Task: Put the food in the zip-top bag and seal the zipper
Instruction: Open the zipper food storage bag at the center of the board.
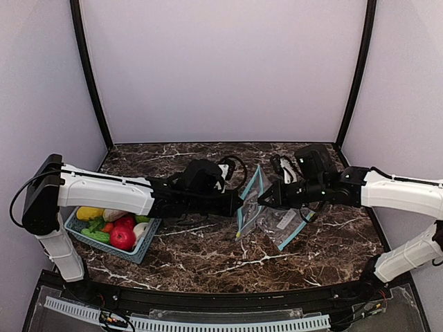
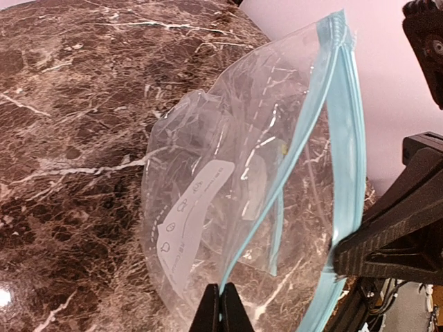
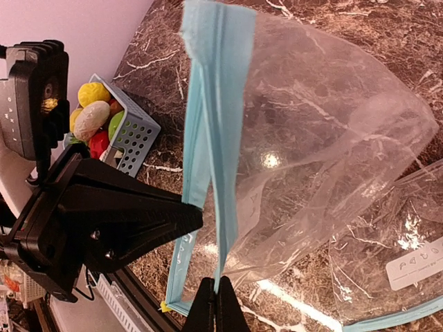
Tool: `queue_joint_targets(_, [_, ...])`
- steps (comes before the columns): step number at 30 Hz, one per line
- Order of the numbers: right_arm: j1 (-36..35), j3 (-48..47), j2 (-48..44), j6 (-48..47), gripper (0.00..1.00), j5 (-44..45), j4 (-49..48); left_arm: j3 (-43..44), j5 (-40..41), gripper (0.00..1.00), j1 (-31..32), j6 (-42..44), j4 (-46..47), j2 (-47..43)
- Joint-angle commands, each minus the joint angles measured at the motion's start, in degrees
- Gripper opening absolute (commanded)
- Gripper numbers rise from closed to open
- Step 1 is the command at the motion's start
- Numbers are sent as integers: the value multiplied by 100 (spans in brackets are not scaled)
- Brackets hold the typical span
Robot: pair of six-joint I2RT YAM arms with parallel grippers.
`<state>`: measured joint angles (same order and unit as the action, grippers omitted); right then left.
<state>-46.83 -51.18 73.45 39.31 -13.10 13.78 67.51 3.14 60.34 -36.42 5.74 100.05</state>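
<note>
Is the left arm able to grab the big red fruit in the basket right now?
Probably not yet. The left gripper is shut on the blue edge of the zip-top bag, so it would have to let go first. The big red fruit lies uncovered in the basket.

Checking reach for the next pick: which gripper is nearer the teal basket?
Left. The left gripper, pinching the bag, sits right of the basket; the right gripper holds the same bag farther right.
</note>
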Motion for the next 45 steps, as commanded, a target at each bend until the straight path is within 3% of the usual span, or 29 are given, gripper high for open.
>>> queue_joint_targets(1, [-70,-252,-110,96,0,335,420,-83,925,1,24,34,-739,-410])
queue_joint_targets(8, [-96,-416,-235,267,0,618,838,56,1981,1,22,50,-1450,-540])
queue_joint_targets(14, [-129,-725,-195,321,0,912,1316,182,2190,1,-29,11,-1770,-504])
queue_joint_targets(17, [-150,-867,-204,357,0,992,1564,8,1914,1,-131,-52,-1485,-506])
queue_joint_targets(23, [-169,-1065,-106,295,0,1061,1752,-186,387,2,-165,89,-133,-297])
queue_joint_targets(33, [-178,-1025,259,260,0,968,1358,-554,-130,5,-244,-463,366,11])
queue_joint_targets(37, [-178,-1127,490,267,0,1047,1312,-694,-118,12,-261,-375,289,-197])
queue_joint_targets(39, [-178,-1169,573,292,0,1144,1318,-672,-496,19,-260,-145,365,-224])
queue_joint_targets(43, [-178,-1197,648,402,0,1291,1373,-554,-984,38,-259,221,263,-435])
queue_joint_targets(45, [-179,-1225,703,404,0,1288,1372,-631,-969,55,-253,255,136,-698])
